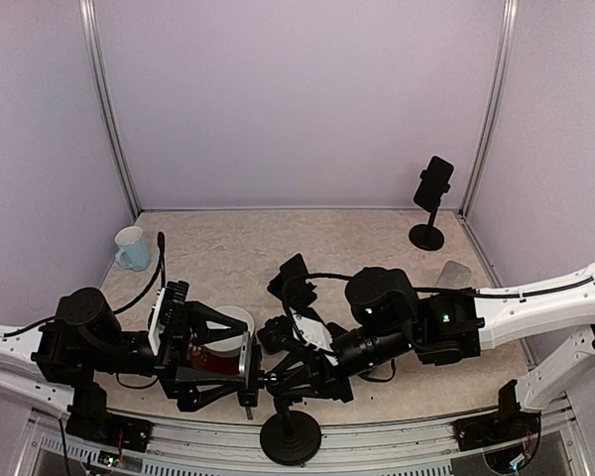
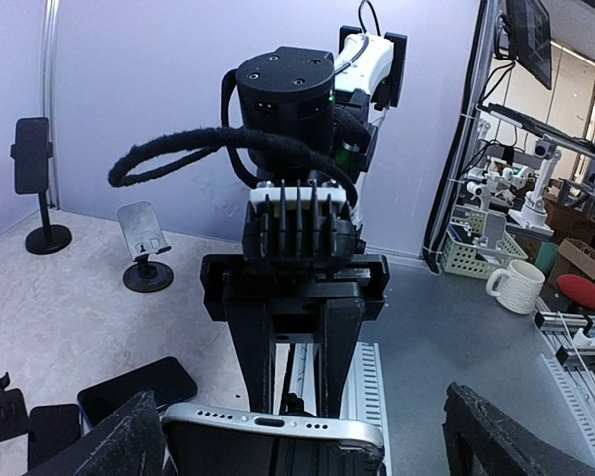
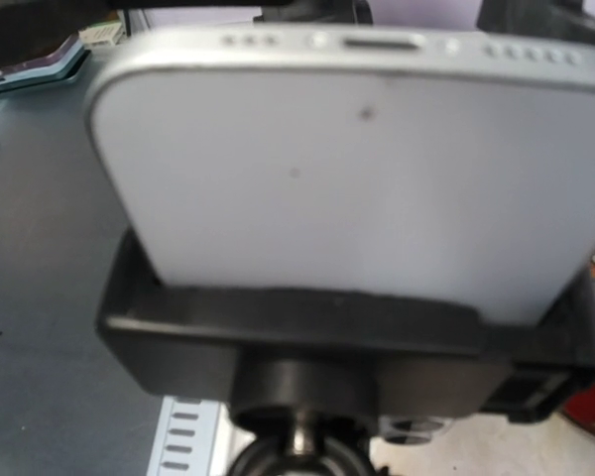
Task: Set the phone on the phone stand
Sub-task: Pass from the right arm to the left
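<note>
Left claw [image 2: 301, 395] gaped wide, gripping nothing, the phone [image 2: 273, 426] edge-on between its fingers. Right claw [image 2: 297, 367] hung at six o'clock, fingers nearly together, grip impossible to tell. The phone sat in the phone stand [image 3: 307, 337], six o'clock on the table [image 1: 238, 248].

The pale marbled table [image 1: 238, 248] carries a pale mug [image 1: 132, 248] at far left, a tall stand [image 1: 427, 236] in the far right corner, a small grey phone stand near it, and a phone stand [image 1: 290, 438] at the near edge.
</note>
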